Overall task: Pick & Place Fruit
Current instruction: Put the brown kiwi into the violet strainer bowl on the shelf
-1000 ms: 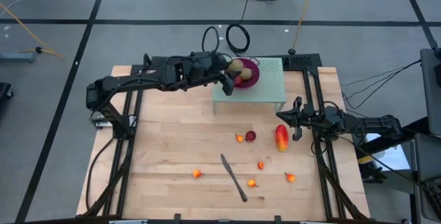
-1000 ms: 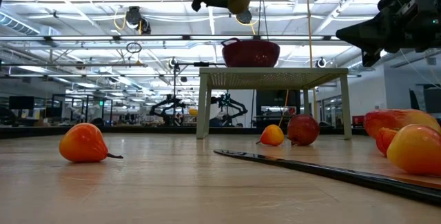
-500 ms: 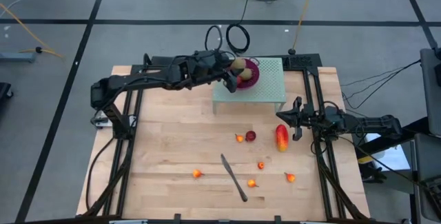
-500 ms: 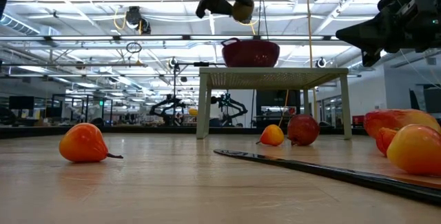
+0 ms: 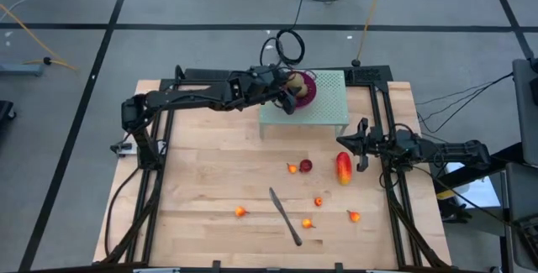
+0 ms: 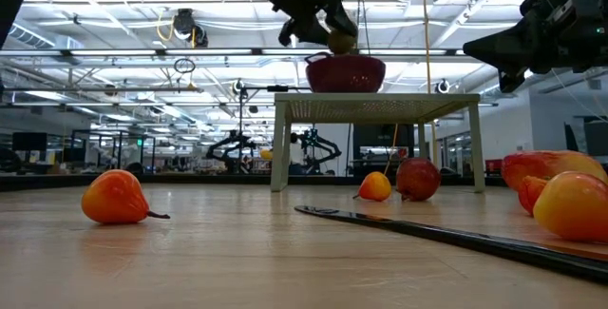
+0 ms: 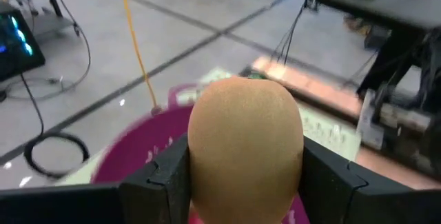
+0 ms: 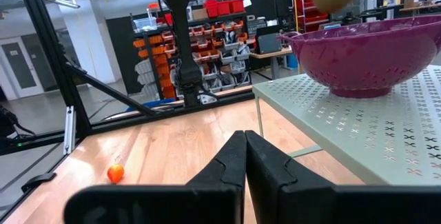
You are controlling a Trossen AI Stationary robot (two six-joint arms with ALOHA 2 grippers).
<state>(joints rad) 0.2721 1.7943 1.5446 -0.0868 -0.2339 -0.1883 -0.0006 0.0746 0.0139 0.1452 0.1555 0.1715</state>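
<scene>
My left gripper (image 5: 287, 97) reaches over the purple perforated bowl (image 5: 308, 88), which stands on a pale green perforated stand (image 5: 324, 109) at the table's far edge. It is shut on a brownish-green kiwi (image 7: 244, 141), seen just above the bowl's rim (image 6: 344, 60) in the low view. My right gripper (image 8: 244, 138) is shut on nothing and hovers at the table's right side, beside the red-yellow mango (image 5: 344, 168). A dark red round fruit (image 5: 306, 165) and several tiny orange-red ones (image 5: 240, 212) lie on the wood. My left gripper pinches the kiwi between its two fingers (image 7: 169, 176), one on each of its opposite sides (image 7: 200, 162). The fingers come slanting down from the table's left. The kiwi is lifted clear, just over the bowl's rim.
A long dark-handled knife (image 5: 286, 216) lies slantwise near the table's near edge, among the small orange-red fruits (image 5: 308, 223). Black arm frames run along both sides of the table. Bare wood shows on the left half (image 5: 202, 172).
My left gripper, still shut on the kiwi, has moved toward the table's right and down, from higher over the bowl to just above its rim. My right arm has kept still.
</scene>
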